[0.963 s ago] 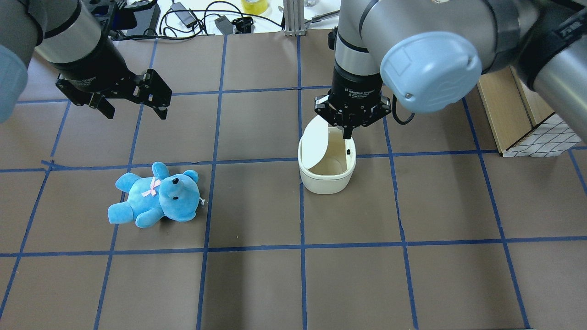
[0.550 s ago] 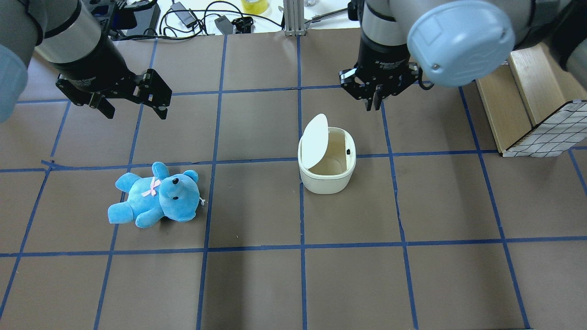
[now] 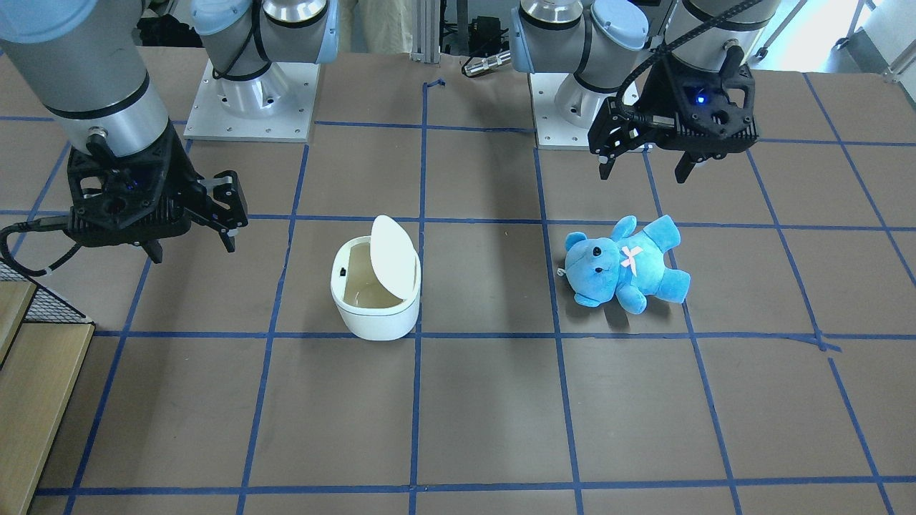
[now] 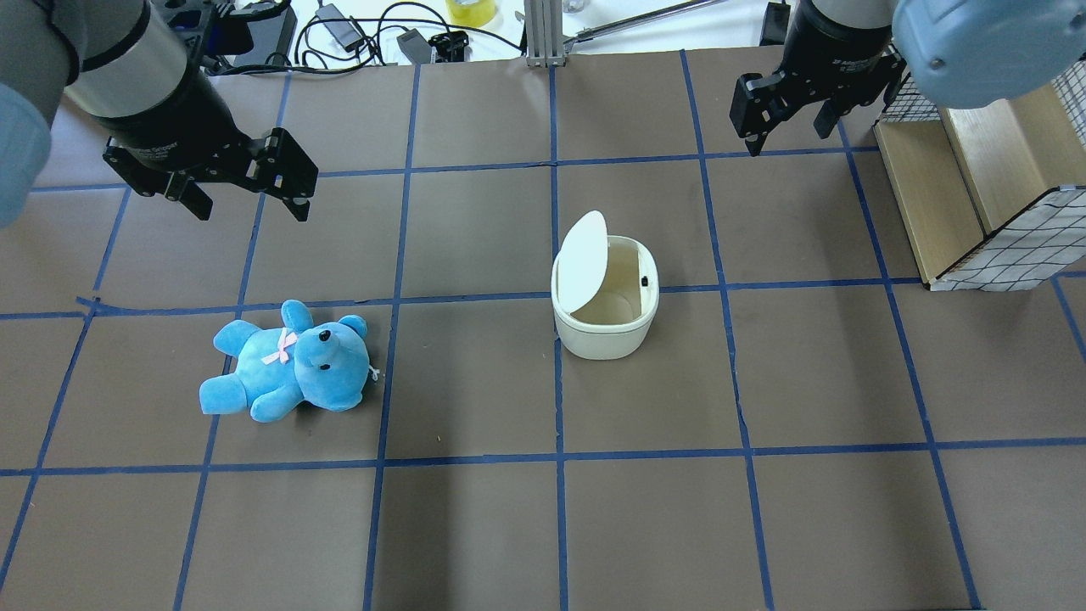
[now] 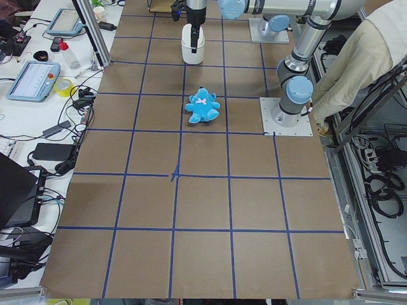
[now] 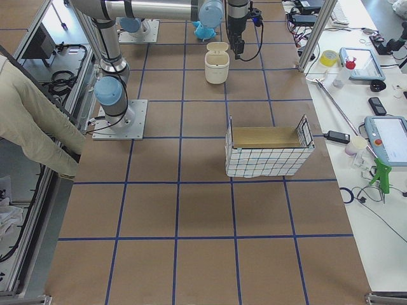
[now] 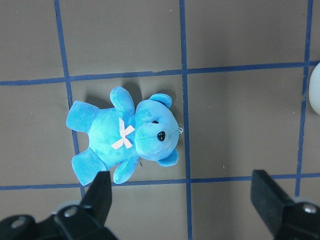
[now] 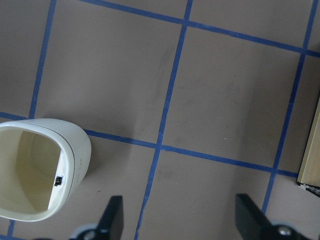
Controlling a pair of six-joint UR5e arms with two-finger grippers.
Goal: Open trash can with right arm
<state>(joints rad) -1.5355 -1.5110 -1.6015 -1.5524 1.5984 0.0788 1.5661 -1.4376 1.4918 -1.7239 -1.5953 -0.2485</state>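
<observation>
The white trash can (image 4: 604, 333) stands near the table's middle with its lid (image 4: 584, 261) swung up on edge and the beige inside showing. It also shows in the front view (image 3: 376, 318) and at the lower left of the right wrist view (image 8: 75, 160). My right gripper (image 4: 786, 140) is open and empty, held up off the table beyond and to the right of the can, apart from it; it shows in the front view (image 3: 192, 243) too. My left gripper (image 4: 252, 208) is open and empty above the blue teddy bear (image 4: 288, 361).
The teddy lies on its back left of the can (image 3: 626, 265) and shows left of centre in the left wrist view (image 7: 127, 135). A wire basket with a wooden box (image 4: 976, 195) stands at the right edge. Cables (image 4: 356, 34) lie beyond the far edge. An operator (image 6: 32, 127) leans in by the robot's base.
My right gripper left the can's far rim, rose, moved away to the far right and opened. The lid stayed raised. The left arm stayed still.
</observation>
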